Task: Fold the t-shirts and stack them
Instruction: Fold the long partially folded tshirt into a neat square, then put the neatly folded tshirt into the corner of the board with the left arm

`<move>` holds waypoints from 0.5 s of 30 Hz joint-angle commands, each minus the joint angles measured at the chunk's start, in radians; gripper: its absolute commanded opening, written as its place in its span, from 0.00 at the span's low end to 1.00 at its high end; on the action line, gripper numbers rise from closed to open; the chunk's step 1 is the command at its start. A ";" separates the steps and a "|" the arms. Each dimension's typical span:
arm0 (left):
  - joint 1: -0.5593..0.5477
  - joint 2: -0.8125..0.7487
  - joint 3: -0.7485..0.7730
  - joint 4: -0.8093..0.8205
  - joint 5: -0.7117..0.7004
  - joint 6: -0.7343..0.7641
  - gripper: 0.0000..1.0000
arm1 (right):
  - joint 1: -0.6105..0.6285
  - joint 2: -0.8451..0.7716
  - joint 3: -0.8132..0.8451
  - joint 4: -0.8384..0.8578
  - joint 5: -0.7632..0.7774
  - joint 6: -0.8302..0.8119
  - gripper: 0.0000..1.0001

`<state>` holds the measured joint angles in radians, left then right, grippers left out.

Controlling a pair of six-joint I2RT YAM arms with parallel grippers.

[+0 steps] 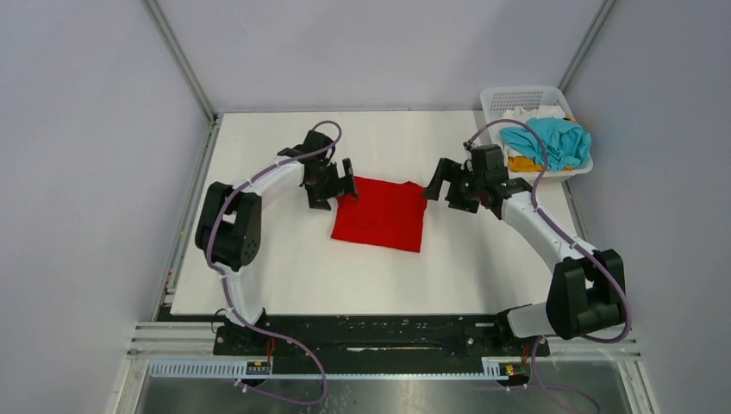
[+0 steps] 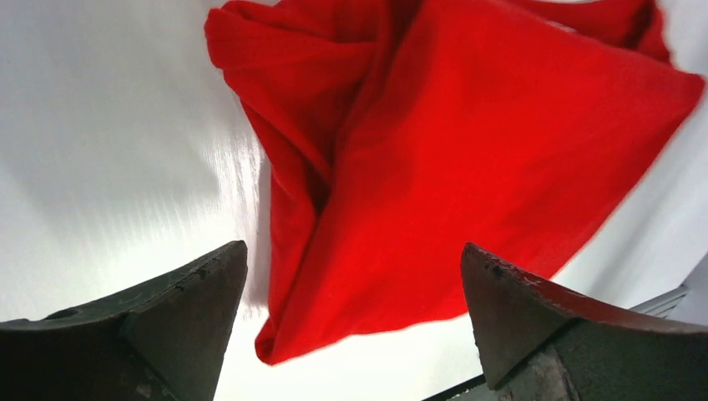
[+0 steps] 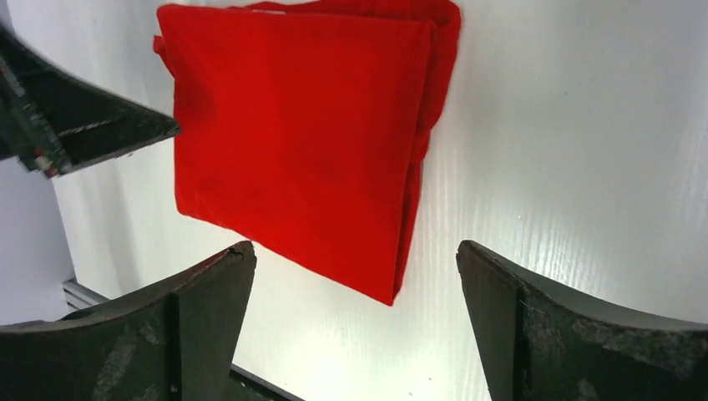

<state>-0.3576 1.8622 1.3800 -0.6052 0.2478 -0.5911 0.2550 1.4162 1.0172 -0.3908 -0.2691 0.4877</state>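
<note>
A red t-shirt lies folded into a rough square in the middle of the white table. My left gripper hangs open just above its far left corner, holding nothing. Open too, my right gripper hovers at the far right corner. The left wrist view shows the red t-shirt lying loose ahead of my left gripper. From the right wrist, the same folded shirt lies flat ahead of my right gripper. A turquoise t-shirt, an orange-yellow one and a white one sit heaped in the basket.
A white perforated plastic basket stands at the table's far right corner, close behind my right arm. Grey walls close in the table on three sides. A black rail runs along the near edge.
</note>
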 commanded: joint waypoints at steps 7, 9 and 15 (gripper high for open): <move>-0.020 0.164 0.024 0.008 0.019 0.010 0.77 | -0.003 -0.175 -0.073 0.002 0.073 -0.076 0.99; -0.038 0.188 0.035 0.000 0.008 0.006 0.71 | -0.003 -0.190 -0.077 0.002 0.080 -0.081 0.99; -0.072 0.261 0.080 -0.010 0.004 -0.006 0.27 | -0.004 -0.206 -0.080 -0.001 0.098 -0.084 0.99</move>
<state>-0.4080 2.0438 1.4330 -0.6033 0.2718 -0.5961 0.2550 1.2354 0.9447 -0.4019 -0.2096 0.4259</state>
